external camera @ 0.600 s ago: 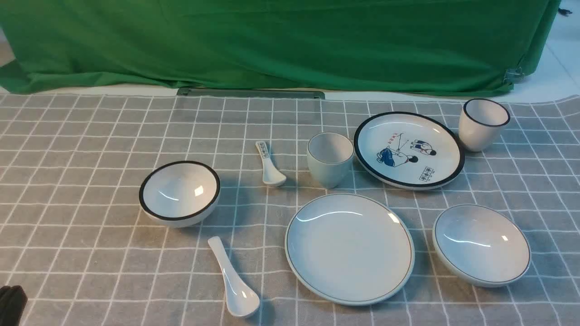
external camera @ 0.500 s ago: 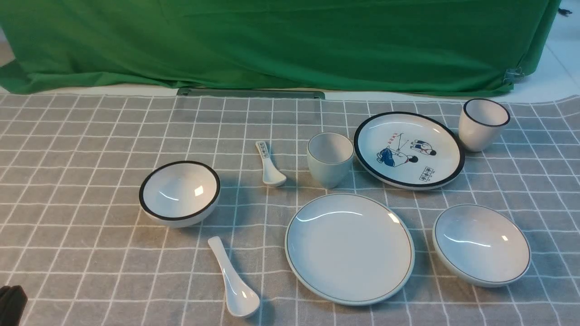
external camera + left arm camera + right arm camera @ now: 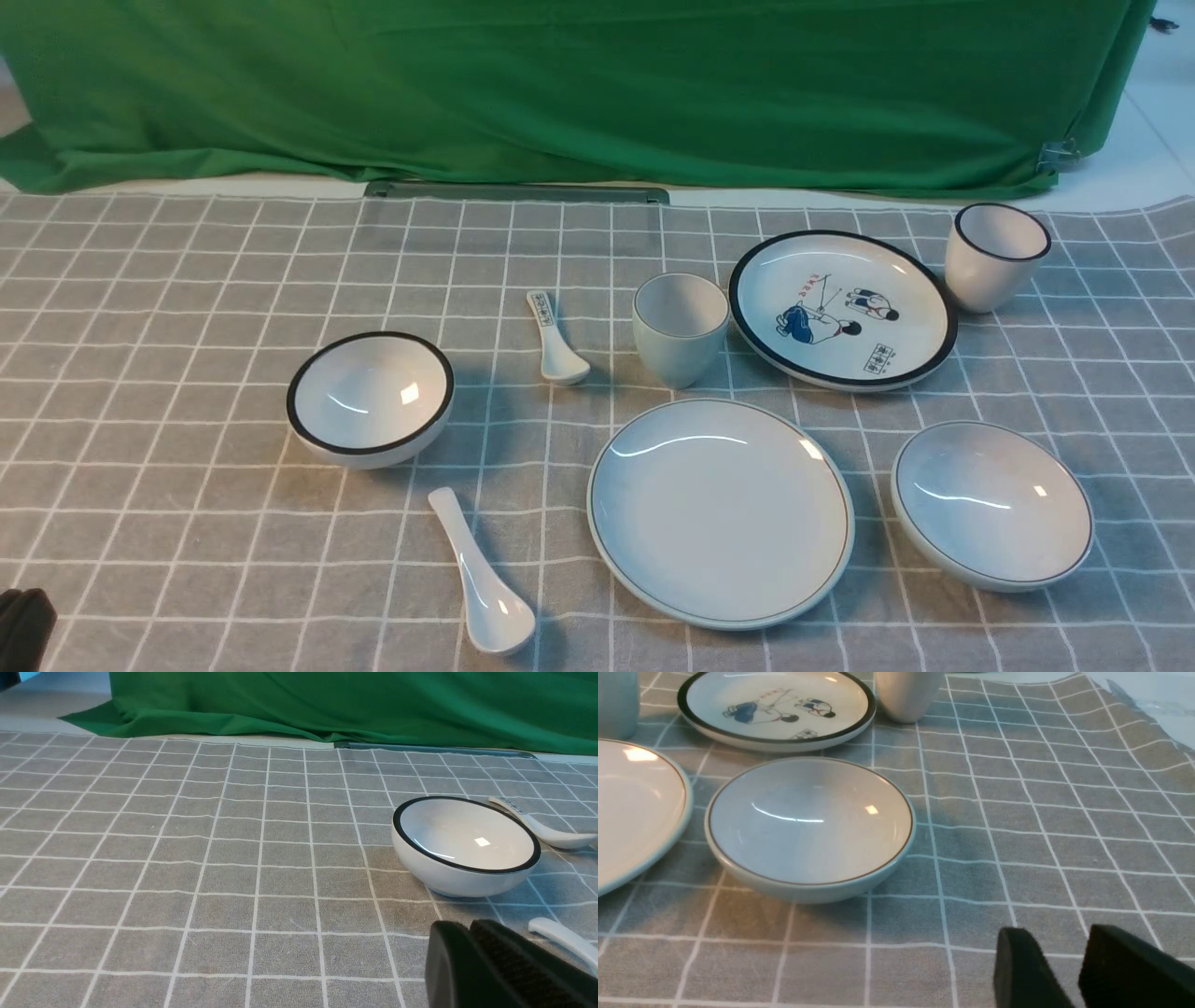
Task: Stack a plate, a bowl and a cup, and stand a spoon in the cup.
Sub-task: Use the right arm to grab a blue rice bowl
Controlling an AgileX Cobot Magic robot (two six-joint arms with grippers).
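The plain plate [image 3: 719, 511] lies near the front, right of centre, and its edge shows in the right wrist view [image 3: 630, 807]. To its right sits the shallow bowl [image 3: 991, 504] [image 3: 810, 821]. Behind the plate stands the pale cup [image 3: 681, 329] [image 3: 616, 700]. The large white spoon [image 3: 481, 574] lies left of the plate, its handle end [image 3: 563, 940] just beyond my left gripper [image 3: 469, 926]. That gripper is shut and empty, low at the front left corner [image 3: 23, 630]. My right gripper [image 3: 1059, 940] is open with nothing in it, on the near right side of the bowl.
A black-rimmed deep bowl [image 3: 371, 399] [image 3: 465, 844] sits at the left. A small marked spoon [image 3: 555, 338] [image 3: 542, 823] lies behind it. A cartoon plate [image 3: 842, 308] [image 3: 775, 707] and a black-rimmed cup [image 3: 996, 255] [image 3: 908, 695] stand at the back right. A green cloth [image 3: 579, 93] hangs behind.
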